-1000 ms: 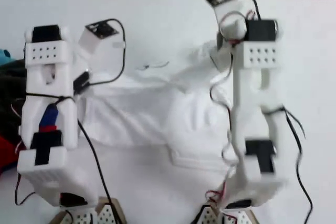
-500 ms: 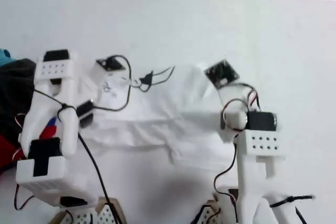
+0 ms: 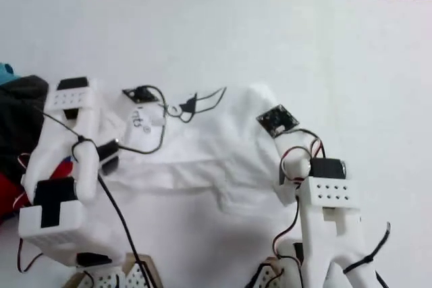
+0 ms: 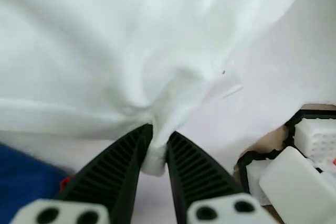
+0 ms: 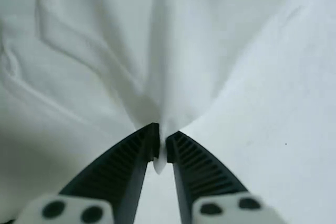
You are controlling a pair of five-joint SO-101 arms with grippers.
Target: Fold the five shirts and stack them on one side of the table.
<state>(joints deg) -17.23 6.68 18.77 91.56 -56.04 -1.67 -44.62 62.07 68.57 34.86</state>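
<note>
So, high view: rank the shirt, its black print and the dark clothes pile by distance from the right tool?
1. The shirt: pinched in the right tool.
2. The black print: mid-shirt, between the arms.
3. The dark clothes: far left edge.

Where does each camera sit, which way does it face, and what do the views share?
High view: fixed above the table, looking down; the left arm and right arm flank the white shirt.
Left wrist view: on the left arm's wrist, facing down its left gripper, shut on a shirt fold.
Right wrist view: on the right arm's wrist, facing down its right gripper, shut on the shirt.
Shared: all three show the white shirt.
</note>
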